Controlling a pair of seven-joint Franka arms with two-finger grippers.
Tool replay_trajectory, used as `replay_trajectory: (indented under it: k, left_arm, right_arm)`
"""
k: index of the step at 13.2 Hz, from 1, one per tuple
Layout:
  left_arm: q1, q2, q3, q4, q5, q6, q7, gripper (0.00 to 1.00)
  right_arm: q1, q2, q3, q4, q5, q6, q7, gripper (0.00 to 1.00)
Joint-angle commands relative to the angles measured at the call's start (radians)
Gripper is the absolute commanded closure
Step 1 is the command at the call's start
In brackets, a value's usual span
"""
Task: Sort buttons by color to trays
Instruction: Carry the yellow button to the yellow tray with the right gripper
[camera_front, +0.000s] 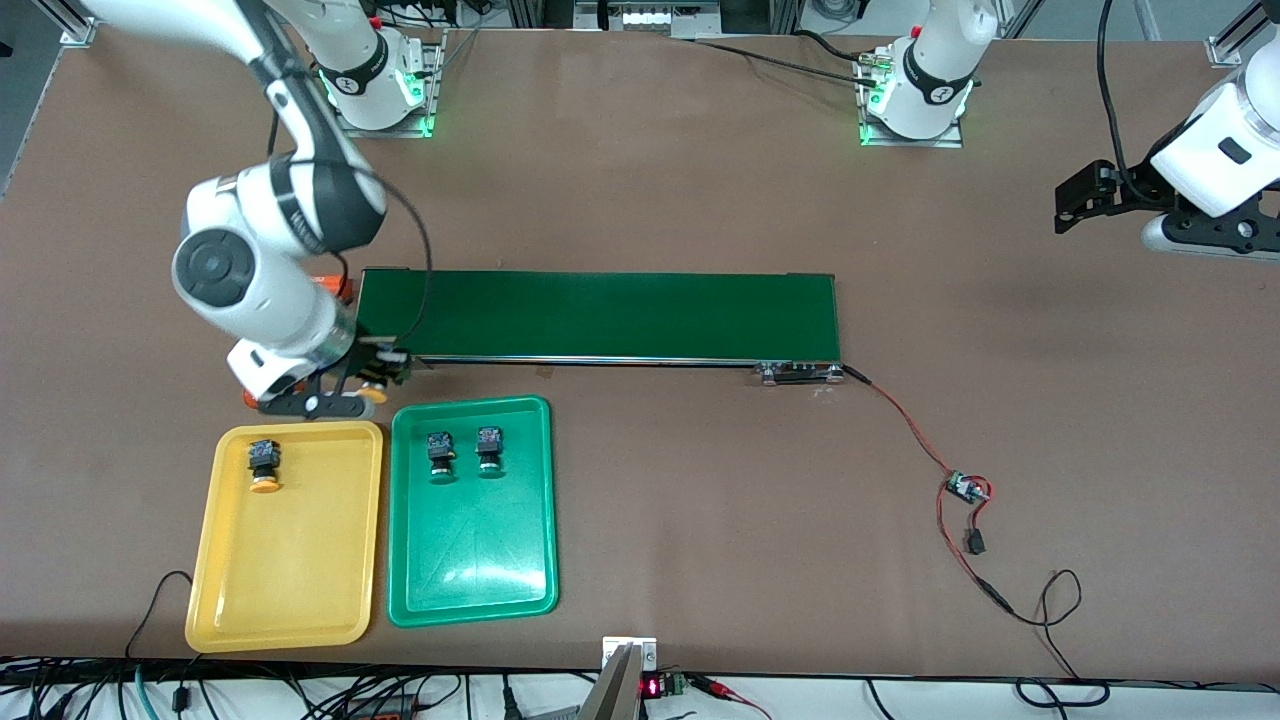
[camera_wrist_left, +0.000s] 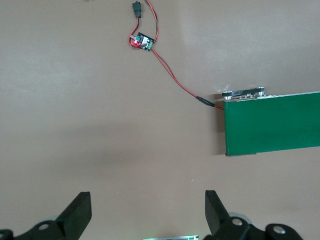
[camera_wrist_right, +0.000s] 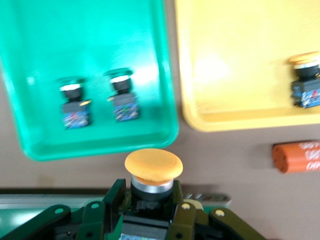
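My right gripper (camera_front: 372, 380) is shut on a yellow-capped button (camera_wrist_right: 153, 165), held over the table between the conveyor's end and the trays' rims. The yellow tray (camera_front: 290, 560) holds one yellow button (camera_front: 264, 466), also seen in the right wrist view (camera_wrist_right: 306, 80). The green tray (camera_front: 470, 560) holds two green buttons (camera_front: 441, 455) (camera_front: 489, 450) side by side, lying down, near its rim closest to the belt. Both trays show in the right wrist view: green (camera_wrist_right: 90, 45), yellow (camera_wrist_right: 235, 55). My left gripper (camera_wrist_left: 147, 210) is open and empty, waiting high over bare table at the left arm's end.
The long dark-green conveyor belt (camera_front: 600, 315) lies across the middle, farther from the front camera than the trays. An orange cylinder (camera_wrist_right: 297, 157) lies on the table by the yellow tray's rim. A small circuit board (camera_front: 965, 488) with red wires lies off the belt's other end.
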Motion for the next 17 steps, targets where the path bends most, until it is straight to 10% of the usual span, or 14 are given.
replay_trajectory:
  k: [1,13,17]
  left_arm:
    - [-0.003,0.001,0.004,0.021,-0.006,-0.023,0.008,0.0]
    - [-0.003,0.001,0.004,0.021,-0.006,-0.023,0.008,0.0]
    - [-0.003,0.001,0.004,0.021,-0.006,-0.023,0.008,0.0]
  right_arm:
    - [-0.001,0.107,-0.049,0.118,-0.031,-0.013,-0.057,0.85]
    - [-0.001,0.37,-0.175,0.324,-0.053,0.16,-0.139,0.77]
    - [-0.001,0.37,-0.175,0.322,-0.051,0.16,-0.136,0.0]
